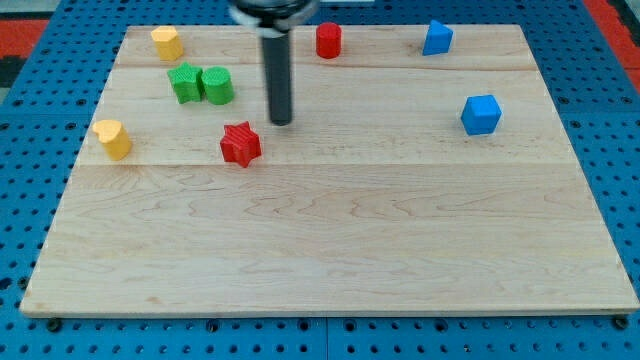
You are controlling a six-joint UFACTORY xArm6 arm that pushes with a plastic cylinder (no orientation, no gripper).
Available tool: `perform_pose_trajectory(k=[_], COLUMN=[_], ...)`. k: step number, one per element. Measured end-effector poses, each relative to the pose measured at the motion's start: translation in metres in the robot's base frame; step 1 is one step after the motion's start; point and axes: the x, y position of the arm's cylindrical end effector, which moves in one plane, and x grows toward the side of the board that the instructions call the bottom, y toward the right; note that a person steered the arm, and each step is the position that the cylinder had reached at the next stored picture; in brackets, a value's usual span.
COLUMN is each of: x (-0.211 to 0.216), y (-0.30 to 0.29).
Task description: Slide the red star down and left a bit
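Red star (240, 144) sits left of centre in the frame. My tip (282, 122) stands just up and right of it, apart. There are no jaws, only a bare rod. Risk: an off-centre push may spin the star or send it leftward toward the yellow block (113, 138).

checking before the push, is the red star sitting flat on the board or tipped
Flat. The red star shows its whole top face, level on the wooden board. My tip is just up and right of it, with a small gap.
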Motion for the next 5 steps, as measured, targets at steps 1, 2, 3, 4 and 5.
perform_pose_trajectory(k=[1,2,3,4,5], x=[0.035,0.040,0.040,0.075,0.111], y=[-0.019,-0.016,-0.016,-0.016,-0.021])
